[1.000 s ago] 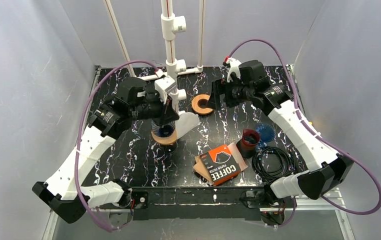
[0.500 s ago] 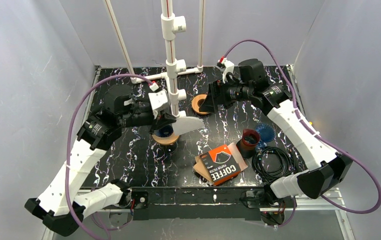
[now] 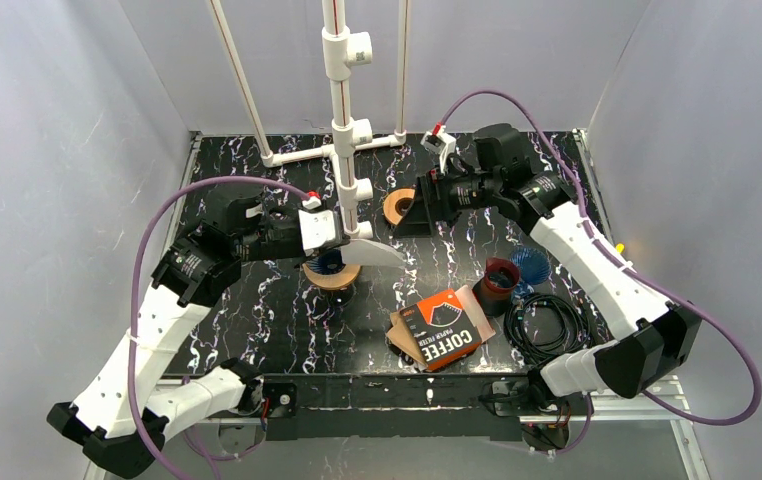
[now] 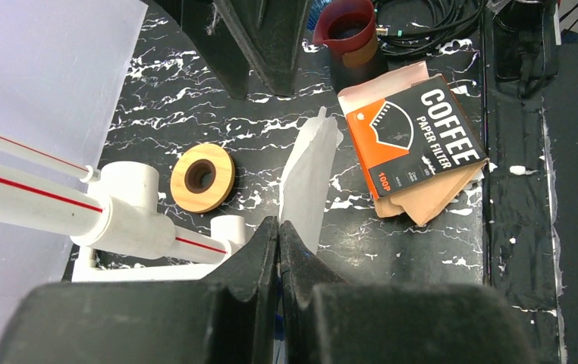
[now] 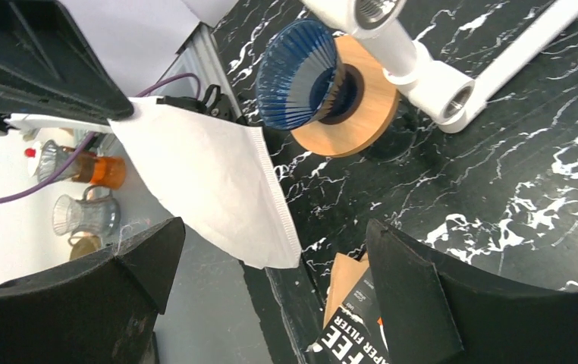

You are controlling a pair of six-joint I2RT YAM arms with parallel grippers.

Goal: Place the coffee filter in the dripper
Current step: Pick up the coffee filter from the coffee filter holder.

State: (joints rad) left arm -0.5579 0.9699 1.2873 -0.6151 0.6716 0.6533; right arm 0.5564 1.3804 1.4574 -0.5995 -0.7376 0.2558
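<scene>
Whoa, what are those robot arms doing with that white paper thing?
The left gripper is pinching a white paper coffee filter by one edge and holding it close to the blue dripper, which sits on a wooden base. The filter isn't in the dripper yet. The right gripper is wide open near the back, next to a wooden ring, holding nothing.

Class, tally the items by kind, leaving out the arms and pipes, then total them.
Blue drippers: 2
Wooden rings: 2
Filter pack: 1
Loose filter: 1
Red cup: 1
Cable: 1
Total: 8
</scene>
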